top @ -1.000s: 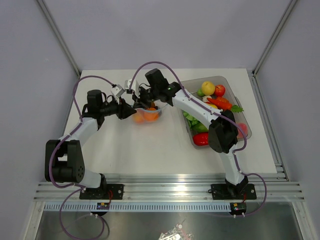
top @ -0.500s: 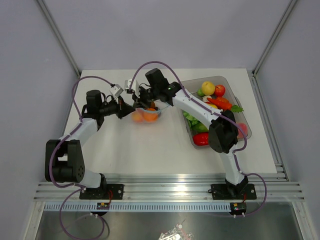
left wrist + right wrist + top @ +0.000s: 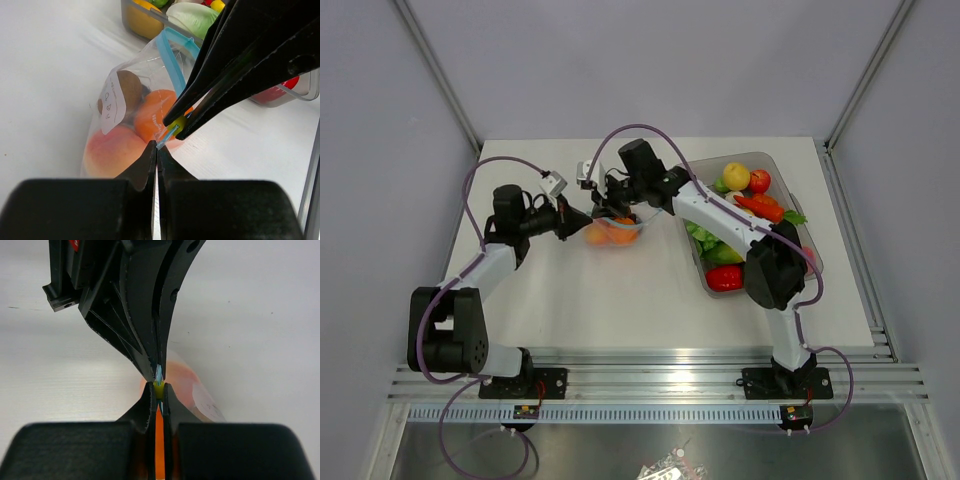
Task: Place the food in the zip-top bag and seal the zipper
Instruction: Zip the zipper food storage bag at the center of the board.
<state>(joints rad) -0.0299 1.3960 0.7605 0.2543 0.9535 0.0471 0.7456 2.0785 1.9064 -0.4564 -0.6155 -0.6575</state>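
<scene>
**Q:** What has changed since the earlier view?

**A:** The left gripper has been closed. Its fingers are pressed together on the end of the zipper.

**Q:** Why is the right gripper set just beside it?

**A:** It is clamped on the same strip at a yellow tab, presumably so the seal can be drawn shut. The zip-top bag, holding the peach and orange, lies at 9 o'clock of the tray.

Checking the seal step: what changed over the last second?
The left gripper closed onto the end of the zipper, right beside the right gripper. Stayed: the right gripper shut on the zipper, the zip-top bag with the food inside, resting on the table.
</scene>
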